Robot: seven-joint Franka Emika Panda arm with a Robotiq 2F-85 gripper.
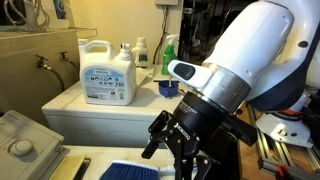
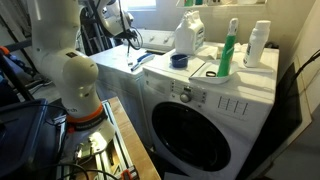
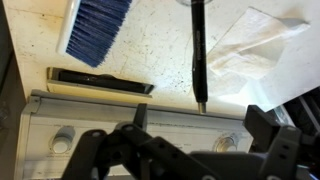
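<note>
My gripper (image 3: 200,116) is open and empty, hovering above the top of a white washing machine near its control panel (image 3: 62,140). In the wrist view, a black-handled tool is just beyond the fingertips, pointing toward them. A blue-bristled brush (image 3: 97,28) lies at the far left and a crumpled white cloth (image 3: 250,45) at the right. A black bar (image 3: 100,82) lies along the panel edge. The gripper also shows in both exterior views (image 1: 160,138) (image 2: 132,42), and the brush shows in an exterior view (image 1: 130,172).
A large white detergent jug (image 1: 107,72) (image 2: 190,35) stands on the neighbouring machine, with a green bottle (image 1: 170,55) (image 2: 230,50) and a white bottle (image 2: 258,45). A front-loading door (image 2: 195,135) faces out. Shelving and cables crowd the arm's base (image 2: 85,115).
</note>
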